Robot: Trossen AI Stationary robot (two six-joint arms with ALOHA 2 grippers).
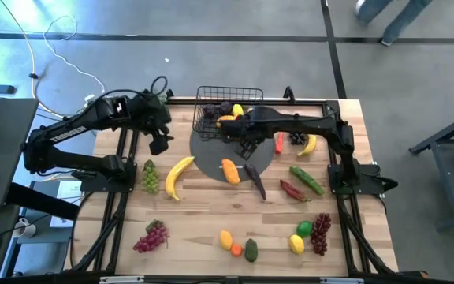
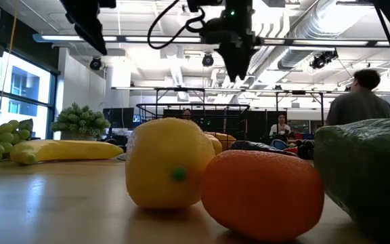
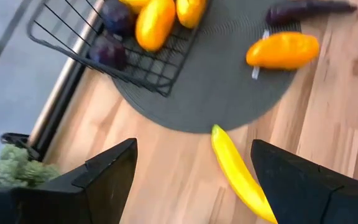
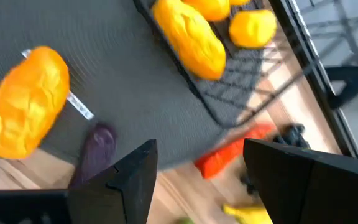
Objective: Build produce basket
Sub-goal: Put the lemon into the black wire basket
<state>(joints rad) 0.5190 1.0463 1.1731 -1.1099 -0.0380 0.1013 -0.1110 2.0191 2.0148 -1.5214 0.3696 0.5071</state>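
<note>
The basket (image 1: 228,113) is seen at the table's far edge, partly on a round mat (image 1: 211,154), with several fruits already inside; a mango (image 1: 230,170) lies on the mat's near rim, an eggplant (image 1: 255,180) just beside it, a banana (image 1: 176,175) left of the mat. The left gripper (image 1: 162,136) hangs spread and empty above the banana's far end; the right gripper (image 1: 247,144) is held over the mat, fingers apart, nothing between them. The toys are judged light, stiff and smooth; the banana is best taken across its middle. Grapes (image 1: 150,175) lie close beside it and could be nudged.
</note>
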